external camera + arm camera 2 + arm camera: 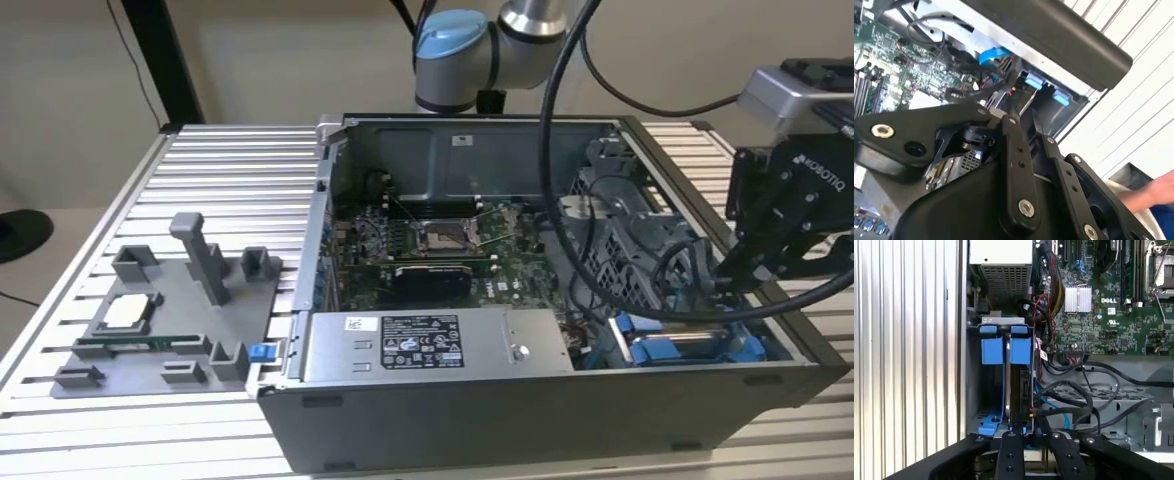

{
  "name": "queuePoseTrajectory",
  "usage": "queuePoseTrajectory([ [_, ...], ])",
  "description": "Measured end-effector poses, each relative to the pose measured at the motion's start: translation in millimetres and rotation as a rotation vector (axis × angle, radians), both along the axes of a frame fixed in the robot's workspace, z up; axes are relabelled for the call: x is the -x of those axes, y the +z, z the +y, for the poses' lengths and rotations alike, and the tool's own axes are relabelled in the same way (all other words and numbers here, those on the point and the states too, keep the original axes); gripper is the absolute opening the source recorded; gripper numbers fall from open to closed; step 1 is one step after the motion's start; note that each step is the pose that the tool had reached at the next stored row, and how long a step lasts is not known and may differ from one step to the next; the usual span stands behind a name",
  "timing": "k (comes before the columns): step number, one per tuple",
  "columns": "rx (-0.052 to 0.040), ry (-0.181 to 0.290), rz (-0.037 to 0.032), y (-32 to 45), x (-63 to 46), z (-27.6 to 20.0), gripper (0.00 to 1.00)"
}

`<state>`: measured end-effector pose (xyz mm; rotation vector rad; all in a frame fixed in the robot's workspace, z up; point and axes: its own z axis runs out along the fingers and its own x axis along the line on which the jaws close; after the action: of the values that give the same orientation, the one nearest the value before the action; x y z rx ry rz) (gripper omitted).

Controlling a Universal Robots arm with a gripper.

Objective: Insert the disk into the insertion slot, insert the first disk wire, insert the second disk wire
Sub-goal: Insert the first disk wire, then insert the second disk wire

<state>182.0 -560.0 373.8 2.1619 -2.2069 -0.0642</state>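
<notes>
**Ribbed table, open case: disk seated, gripper down at the bay**

Quick rundown for you. In the exterior view the case sits mid-table, with a grey parts fixture off at its 9 o'clock. Your gripper hangs over the case's 4 o'clock corner, because that's where the insertion slot is. The disk is in that slot, standing on edge in its blue carrier, so I'd call step one done.

The first wrist view gives you what the exterior view can't, which is a straight look down the bay. There the fingers are set narrow. I reckon they're pinched on a black disk wire right at the disk's connector end. My guess is it's held low and close so the plug lines up.

The second wrist view adds a side angle on the blue clip tabs. It also catches a person's hand out past the table edge.
</notes>
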Motion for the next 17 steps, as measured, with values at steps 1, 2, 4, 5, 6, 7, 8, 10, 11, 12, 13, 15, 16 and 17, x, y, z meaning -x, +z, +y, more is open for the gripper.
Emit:
queuePoseTrajectory([
  [1,0.0002,0.000,0.0005,0.1,-2.9,0.0,0.00],
  [2,0.0000,0.000,0.0008,0.0,-4.8,0.0,0.00],
  [4,0.0002,0.000,0.0011,0.1,-7.3,0.0,0.00],
  [5,0.0001,0.000,0.0011,0.0,-7.7,0.2,0.00],
  [6,0.0001,0.000,0.0011,0.1,-7.7,0.2,0.00],
  [7,0.0001,0.000,0.0011,0.1,-7.7,0.2,0.00],
  [8,0.0001,0.000,0.0011,0.1,-7.7,0.1,0.00],
  [10,0.0000,0.000,0.0011,0.0,-7.8,0.1,0.00],
  [11,0.0001,0.000,0.0011,0.0,-7.8,0.1,1.00],
  [12,0.0000,0.000,0.0011,0.0,-7.8,0.1,1.00],
  [13,-0.0001,0.000,0.0011,-0.1,-7.8,0.1,1.00],
  [15,-0.0009,0.000,0.0011,-1.3,-8.4,0.4,1.00],
  [16,-0.0020,0.000,0.0011,-2.6,-9.1,0.4,1.00],
  [17,-0.0027,0.000,0.0012,-3.7,-9.9,0.5,1.00],
])
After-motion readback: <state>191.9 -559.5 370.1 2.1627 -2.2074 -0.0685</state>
